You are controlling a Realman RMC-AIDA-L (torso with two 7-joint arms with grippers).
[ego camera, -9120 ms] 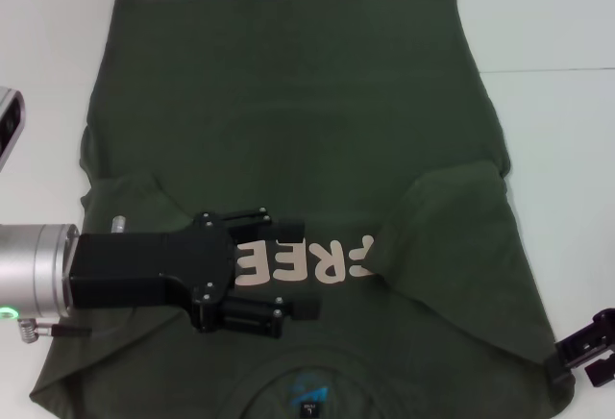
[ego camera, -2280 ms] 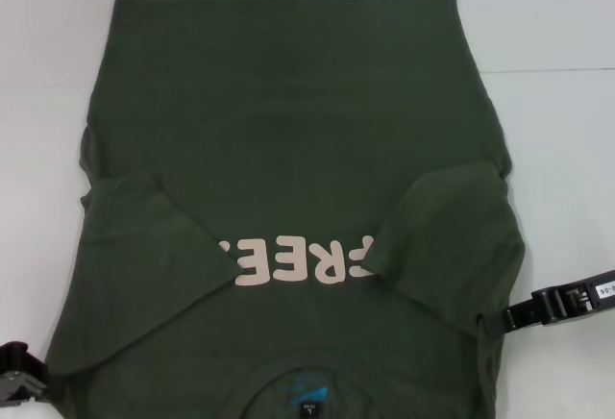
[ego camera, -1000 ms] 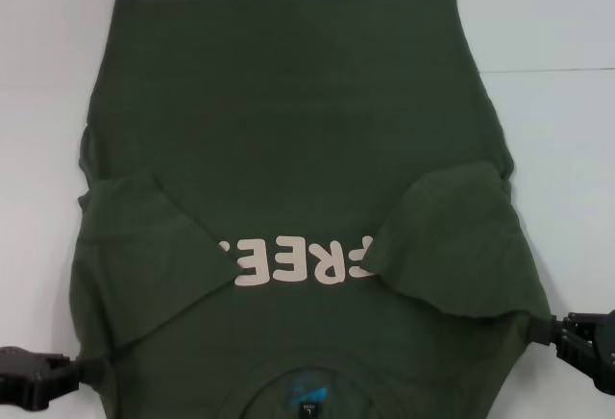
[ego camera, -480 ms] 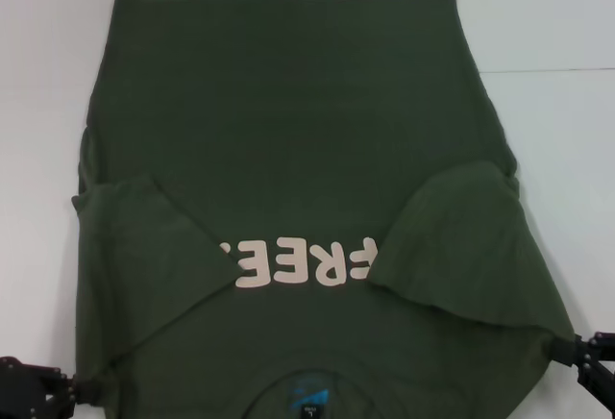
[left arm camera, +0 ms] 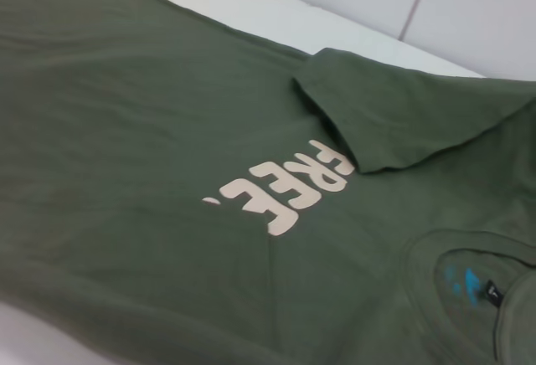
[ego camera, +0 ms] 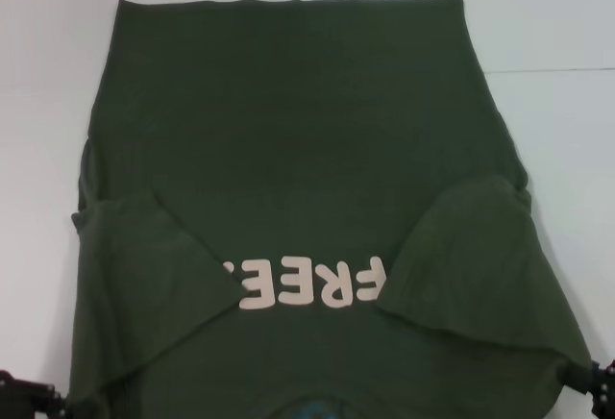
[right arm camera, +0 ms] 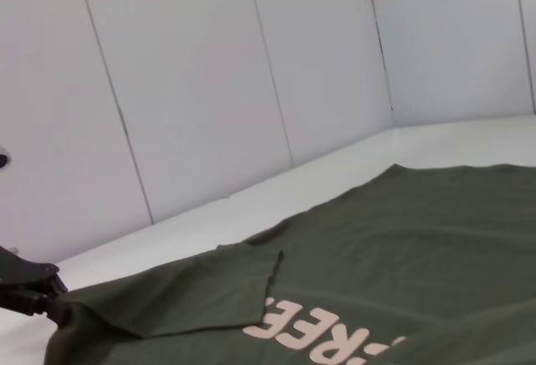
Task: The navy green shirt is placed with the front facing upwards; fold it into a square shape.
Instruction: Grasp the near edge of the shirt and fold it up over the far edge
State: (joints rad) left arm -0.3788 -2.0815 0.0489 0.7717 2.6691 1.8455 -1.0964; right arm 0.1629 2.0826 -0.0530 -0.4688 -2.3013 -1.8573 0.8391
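The navy green shirt (ego camera: 288, 131) lies front up on the white table, collar toward me, with both short sleeves folded in over the chest. The pale "FREE" lettering (ego camera: 307, 283) shows between the sleeves. My left gripper (ego camera: 38, 402) is at the shirt's near left shoulder corner and is shut on the cloth. It also shows in the right wrist view (right arm camera: 29, 294), pinching that corner. My right gripper (ego camera: 591, 381) is shut on the near right shoulder corner. The left wrist view shows the lettering (left arm camera: 285, 185) and the blue neck label (left arm camera: 469, 283).
The white table (ego camera: 562, 150) has bare strips left and right of the shirt and a thin seam line (ego camera: 548, 71) at the right. White wall panels (right arm camera: 209, 89) stand beyond the table's far edge.
Both grippers have drawn back toward me and slightly outward, holding the shoulder corners. The whole shirt has slid toward me, and its collar has nearly left the bottom of the head view.
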